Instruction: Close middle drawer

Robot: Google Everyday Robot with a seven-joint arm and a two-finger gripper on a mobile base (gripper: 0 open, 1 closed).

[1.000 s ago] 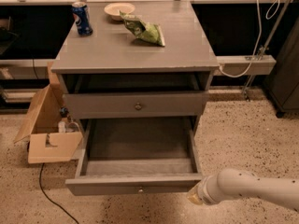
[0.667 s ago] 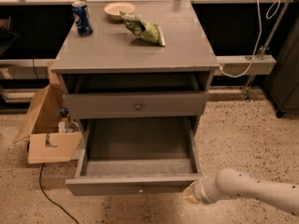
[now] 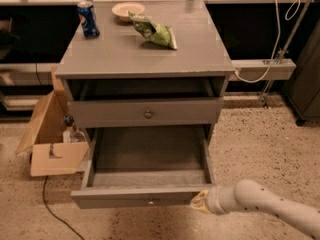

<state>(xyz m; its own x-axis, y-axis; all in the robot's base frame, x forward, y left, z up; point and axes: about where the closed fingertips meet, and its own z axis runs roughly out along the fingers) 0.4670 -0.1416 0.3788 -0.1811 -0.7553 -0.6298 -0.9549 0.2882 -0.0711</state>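
The middle drawer [image 3: 145, 196] is a wide grey drawer with a low flat front panel and a small knob [image 3: 150, 202]. It is pulled far out of the grey cabinet [image 3: 142, 49], and its inside is empty. The taller-fronted drawer [image 3: 148, 114] sits above it, nearly shut. The lowest drawer is hidden under the open one. My gripper [image 3: 199, 202], at the end of a white arm [image 3: 260, 204] coming in from the lower right, is at the right end of the middle drawer's front panel, touching it or very close.
A blue can [image 3: 88, 19], a pale bowl [image 3: 128, 9] and a green snack bag [image 3: 155, 31] are on the cabinet top. An open cardboard box [image 3: 52, 144] is on the floor to the left, with a black cable [image 3: 55, 209]. A white shelf [image 3: 265, 69] is to the right.
My gripper has moved a little left, closing on the right end of the middle drawer's front. The drawer has not visibly moved.
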